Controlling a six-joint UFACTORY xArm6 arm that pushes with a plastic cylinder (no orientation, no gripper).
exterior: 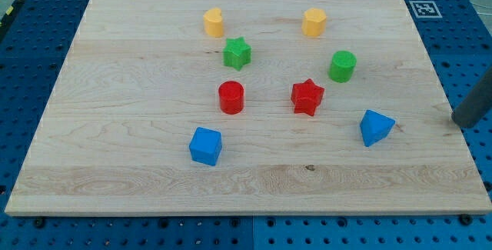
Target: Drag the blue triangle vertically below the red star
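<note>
Blue triangle (376, 127) is sitting at the lower right of the worktop (138, 188), a little below and to the right of the red star (307, 97), clearly apart from it. I am holding the rod at the right edge of the frame, and my tip (463, 121) is resting to the right of the triangle at roughly its height, with bare wood between them. This rig carries no fingers, so there is nothing to open or close; the rod alone is doing the work.

I am judging that the step in hand is the approach for a leftward push. The triangle needs to travel left until it sits straight under the star, and perhaps slightly down. To do that cleanly I am planning to meet the triangle on its right face, centred, so it slides rather than spins. An off-centre touch on a wedge shape would probably turn it and send it off line.

The lane to the left looks open: the blue cube-like block (205, 145) is lying well to the left, and the red cylinder (231, 97) is up beside the star. I am aiming to stop early enough not to overshoot.
</note>
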